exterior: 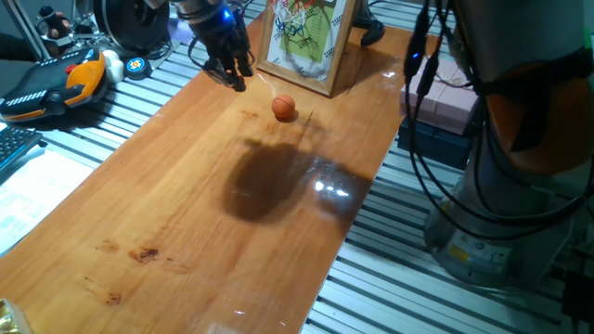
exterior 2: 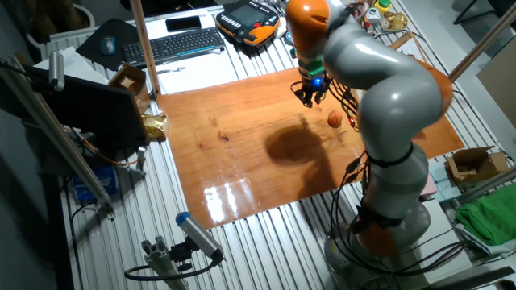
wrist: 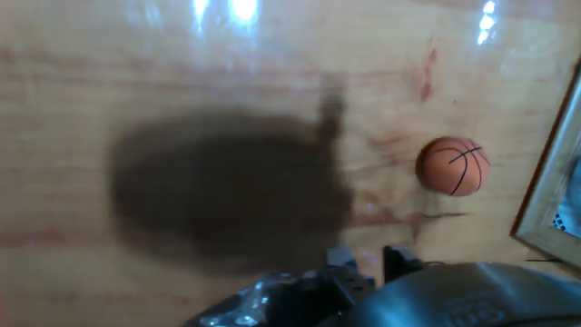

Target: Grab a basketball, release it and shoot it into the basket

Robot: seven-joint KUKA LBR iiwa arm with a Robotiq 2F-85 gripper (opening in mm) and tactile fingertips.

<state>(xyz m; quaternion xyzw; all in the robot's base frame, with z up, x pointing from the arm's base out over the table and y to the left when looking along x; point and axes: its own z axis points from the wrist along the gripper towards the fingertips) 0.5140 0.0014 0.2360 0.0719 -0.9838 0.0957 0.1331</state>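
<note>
The basketball (exterior: 284, 108) is a tiny orange ball with dark lines, lying on the wooden tabletop (exterior: 213, 232) just in front of the backboard. It also shows in the other fixed view (exterior 2: 334, 120) and in the hand view (wrist: 452, 165). The basket (exterior: 299, 11) hangs on the wooden-framed backboard (exterior: 303, 46) at the table's far end, and its frame edge shows in the hand view (wrist: 550, 195). My gripper (exterior: 234, 76) hovers above the table to the left of the ball, apart from it, with its fingers spread and empty. It also shows in the other fixed view (exterior 2: 310, 97).
An orange-and-black gadget (exterior: 58, 85) lies off the table's left side, beside a small blue disc (exterior: 136, 67). A keyboard (exterior 2: 174, 43) and a cardboard box (exterior 2: 129, 80) stand beyond the table. Pink boxes (exterior: 457, 88) and the arm's base (exterior: 506, 232) are on the right.
</note>
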